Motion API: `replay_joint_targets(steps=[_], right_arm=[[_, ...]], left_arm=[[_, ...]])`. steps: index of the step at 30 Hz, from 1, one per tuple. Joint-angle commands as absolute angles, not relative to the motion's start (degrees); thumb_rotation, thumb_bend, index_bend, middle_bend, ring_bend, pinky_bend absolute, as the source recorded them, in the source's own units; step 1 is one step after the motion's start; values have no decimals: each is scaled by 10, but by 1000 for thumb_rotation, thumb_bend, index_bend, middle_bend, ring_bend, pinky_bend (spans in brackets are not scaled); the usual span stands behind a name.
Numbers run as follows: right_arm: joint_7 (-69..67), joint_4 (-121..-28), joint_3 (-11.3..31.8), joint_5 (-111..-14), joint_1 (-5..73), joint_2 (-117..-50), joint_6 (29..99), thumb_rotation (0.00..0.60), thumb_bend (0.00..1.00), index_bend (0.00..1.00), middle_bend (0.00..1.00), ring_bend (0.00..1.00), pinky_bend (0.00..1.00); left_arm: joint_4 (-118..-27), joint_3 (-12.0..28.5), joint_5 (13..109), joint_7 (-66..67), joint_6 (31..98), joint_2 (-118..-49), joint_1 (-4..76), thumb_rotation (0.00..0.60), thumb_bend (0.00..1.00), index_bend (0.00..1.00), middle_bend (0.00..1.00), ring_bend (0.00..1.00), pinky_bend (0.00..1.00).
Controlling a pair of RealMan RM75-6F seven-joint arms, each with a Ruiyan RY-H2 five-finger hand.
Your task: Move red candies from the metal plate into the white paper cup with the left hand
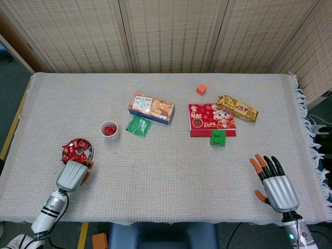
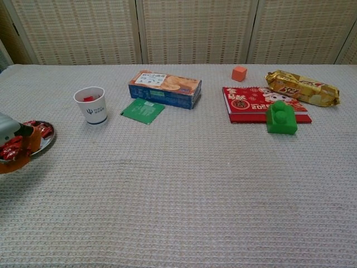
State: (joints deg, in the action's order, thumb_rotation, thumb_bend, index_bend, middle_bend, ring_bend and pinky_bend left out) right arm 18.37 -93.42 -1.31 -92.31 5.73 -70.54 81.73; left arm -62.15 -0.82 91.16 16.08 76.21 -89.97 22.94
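Note:
The metal plate (image 1: 89, 152) (image 2: 49, 140) with several red candies (image 1: 75, 149) sits near the table's front left edge. Just in front of it is my left hand (image 1: 71, 174) (image 2: 12, 140), its fingers curled around a red candy (image 2: 9, 151) that shows in the chest view, slightly above the cloth. The white paper cup (image 1: 110, 130) (image 2: 91, 105) stands upright behind and to the right of the plate, with red candies inside. My right hand (image 1: 273, 182) rests at the front right with its fingers spread and nothing in it.
A snack box (image 1: 151, 108), a green packet (image 1: 138, 126), a red booklet (image 1: 211, 119) with a green block (image 1: 218, 137), an orange cube (image 1: 201, 89) and a gold wrapper (image 1: 236, 108) lie across the middle and back of the table.

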Motion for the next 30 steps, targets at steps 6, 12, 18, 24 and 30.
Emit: replay_joint_targets(steps=[6, 12, 18, 24, 30], right_arm=[[197, -931, -5, -903, 63, -714, 802, 600, 116, 0, 0, 0, 34], [205, -932, -1, -890, 68, -719, 791, 600, 115, 0, 0, 0, 34], [203, -930, 3, -882, 70, -720, 789, 600, 116, 0, 0, 0, 34], [202, -929, 6, -876, 71, -719, 790, 600, 116, 0, 0, 0, 34], [203, -929, 6, -873, 73, -719, 786, 600, 116, 0, 0, 0, 34]], left_arm=[[-689, 82, 862, 150, 706, -863, 305, 600, 391, 474, 546, 847, 1000], [-640, 127, 817, 154, 630, -896, 370, 600, 391, 472, 542, 848, 1000], [-563, 151, 788, 146, 586, -941, 422, 600, 390, 472, 535, 848, 1000], [-527, 153, 778, 135, 570, -962, 446, 600, 391, 470, 530, 847, 1000], [-511, 149, 765, 141, 559, -970, 455, 600, 390, 462, 515, 848, 1000]])
